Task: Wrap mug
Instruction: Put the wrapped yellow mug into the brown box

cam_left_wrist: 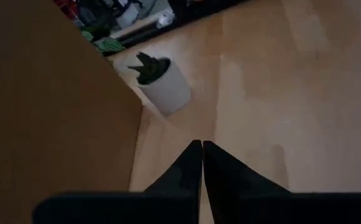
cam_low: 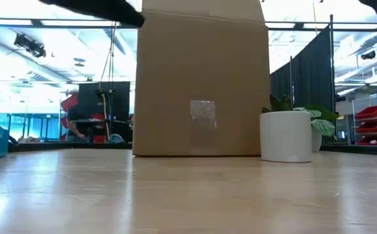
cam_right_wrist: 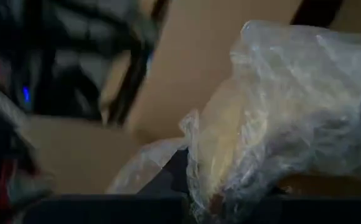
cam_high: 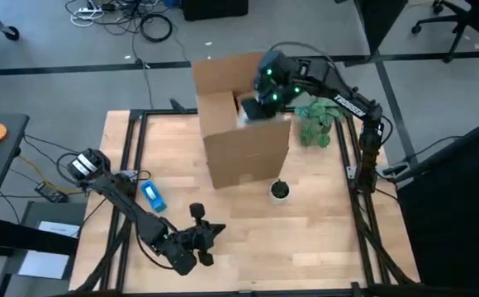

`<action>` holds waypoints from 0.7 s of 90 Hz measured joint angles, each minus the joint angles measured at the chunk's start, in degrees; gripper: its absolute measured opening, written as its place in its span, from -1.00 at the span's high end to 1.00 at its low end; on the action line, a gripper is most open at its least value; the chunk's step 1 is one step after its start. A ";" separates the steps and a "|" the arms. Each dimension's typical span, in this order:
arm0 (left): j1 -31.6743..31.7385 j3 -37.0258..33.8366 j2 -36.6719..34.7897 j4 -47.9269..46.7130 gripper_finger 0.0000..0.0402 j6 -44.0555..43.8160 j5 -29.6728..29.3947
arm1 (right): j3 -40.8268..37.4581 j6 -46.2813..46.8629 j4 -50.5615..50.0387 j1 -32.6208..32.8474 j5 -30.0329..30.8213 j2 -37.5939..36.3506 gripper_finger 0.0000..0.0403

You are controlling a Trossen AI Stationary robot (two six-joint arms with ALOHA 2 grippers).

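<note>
A bundle of clear plastic wrap (cam_right_wrist: 280, 118) fills the right wrist view, with something yellowish showing through it; whether that is the mug cannot be told. The right gripper (cam_high: 260, 103) pinches this wrap between its fingers, above the open top of the cardboard box (cam_high: 244, 140) at the far middle of the table (cam_high: 322, 231). A small white pot with a dark plant (cam_high: 280, 191) stands just beside the box's near right corner, and a leafy green plant (cam_high: 318, 122) sits to the box's right. The left gripper (cam_high: 211, 235) waits near the table's front edge, fingers pressed together. A blue object (cam_high: 154, 196) lies on the left side.
</note>
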 joint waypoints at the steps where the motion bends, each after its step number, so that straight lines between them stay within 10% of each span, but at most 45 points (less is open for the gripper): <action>1: -0.04 0.00 0.00 -0.31 1.00 -0.04 0.18 | 0.00 -0.08 -0.46 0.33 -0.22 -0.07 1.00; 26: -0.57 0.00 0.00 -2.60 1.00 0.93 0.98 | 0.04 -8.15 0.21 7.16 -10.72 -1.09 1.00; 63: 0.89 0.00 0.00 -3.71 1.00 1.87 0.96 | -2.03 -14.25 16.99 2.22 11.88 -1.16 1.00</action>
